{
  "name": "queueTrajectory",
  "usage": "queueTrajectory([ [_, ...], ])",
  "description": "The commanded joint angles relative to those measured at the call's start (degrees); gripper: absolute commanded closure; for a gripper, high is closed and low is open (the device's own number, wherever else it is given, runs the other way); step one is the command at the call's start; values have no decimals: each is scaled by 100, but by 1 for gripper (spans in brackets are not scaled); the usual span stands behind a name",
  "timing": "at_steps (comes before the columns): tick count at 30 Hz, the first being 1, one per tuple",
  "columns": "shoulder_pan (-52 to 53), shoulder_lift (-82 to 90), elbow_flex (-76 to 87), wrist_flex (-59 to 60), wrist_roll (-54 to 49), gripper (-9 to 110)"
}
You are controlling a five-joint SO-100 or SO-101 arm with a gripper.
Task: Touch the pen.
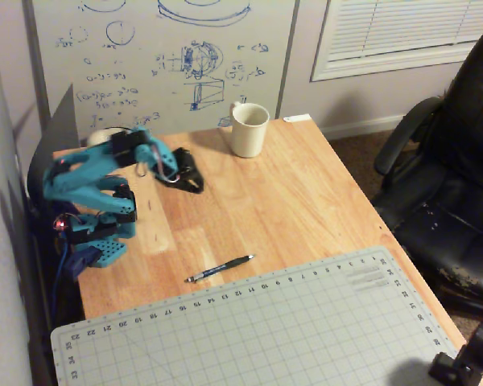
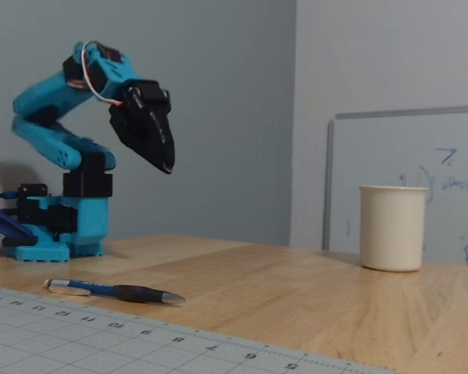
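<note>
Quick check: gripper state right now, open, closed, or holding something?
Gripper: closed, holding nothing, raised above the table, clear of the pen.

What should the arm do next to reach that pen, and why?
Probably swing toward the mat and lower. In the fixed view the gripper hangs well above the table, jaws together, while the pen lies flat by the mat's edge, untouched.

Dim, soft indoor light; both views grainy, slightly blurred, with faint shadows.
</note>
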Motion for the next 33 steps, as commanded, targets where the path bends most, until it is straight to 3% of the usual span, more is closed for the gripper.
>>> queueTrajectory([
  [1, 545, -1573, -1582, -193, -53, 101],
  [8, 1459, -4025, -3357, -193, -62, 101],
  [17, 1881, -6636, -5168, -343, -62, 101],
  [24, 1854, -7770, -5599, -343, -62, 101],
  [33, 1828, -8051, -5511, -290, -62, 101],
])
